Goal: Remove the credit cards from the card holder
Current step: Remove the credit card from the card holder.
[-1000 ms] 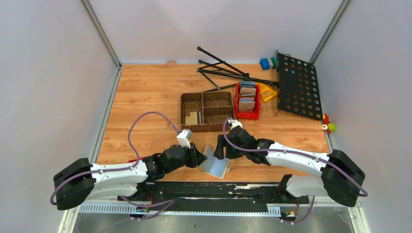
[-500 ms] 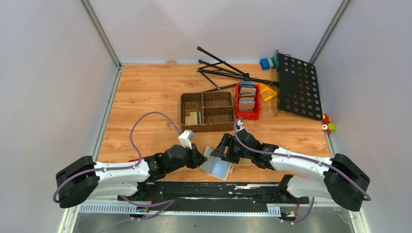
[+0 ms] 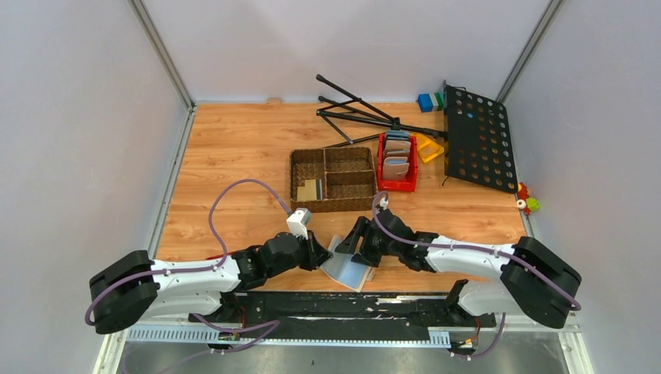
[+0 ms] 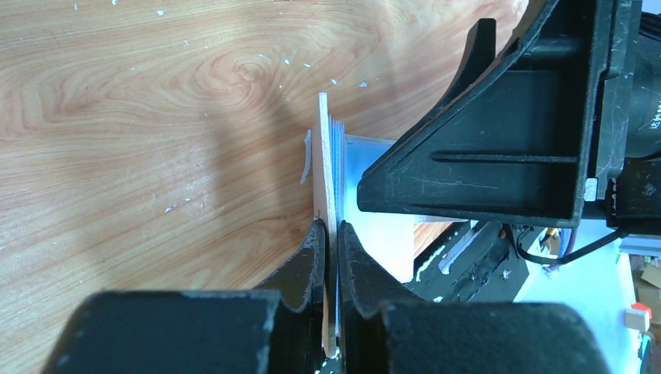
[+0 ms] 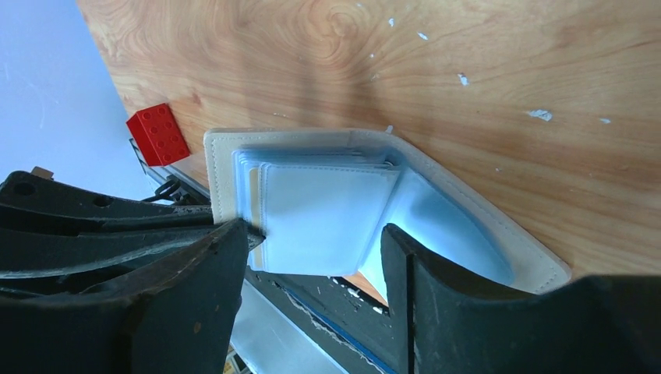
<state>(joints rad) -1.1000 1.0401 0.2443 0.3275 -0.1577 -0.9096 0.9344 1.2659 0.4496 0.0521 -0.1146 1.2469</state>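
The card holder point(image 3: 348, 269) lies open at the worktop's point(image 3: 234, 156) 6 o'clock edge, between the two arms. One beige flap is raised on edge and the other is flat on the wood. The left claw point(image 4: 329, 234) is pressed together on the raised flap, pinching its thin edge between both fingers. The left wrist view shows the flap's layered pale blue pockets edge-on above the fingers. The right claw point(image 5: 312, 241) is spread and hangs low over the card holder's inside, one finger on each side of the stack of pale blue pockets. Its finger point(image 5: 226, 257) on the raised-flap side is right at the pockets' edge; whether it touches them cannot be told. Whether cards sit in those pockets cannot be told either. Near the worktop's middle stands a brown woven basket point(image 3: 333, 153) with three compartments. A few cards point(image 3: 310, 190), tan, whitish and grey, lie in its 7 o'clock compartment. Just beside the basket at 3 o'clock is a red bin point(image 3: 383, 167) with several wallets point(image 3: 396, 165) standing on edge inside. A black perforated stand point(image 3: 477, 136) lies at the worktop's 2 o'clock, its legs point(image 3: 355, 109) stretching toward 12. A small red brick point(image 5: 158, 134) lies near the card holder's raised flap.
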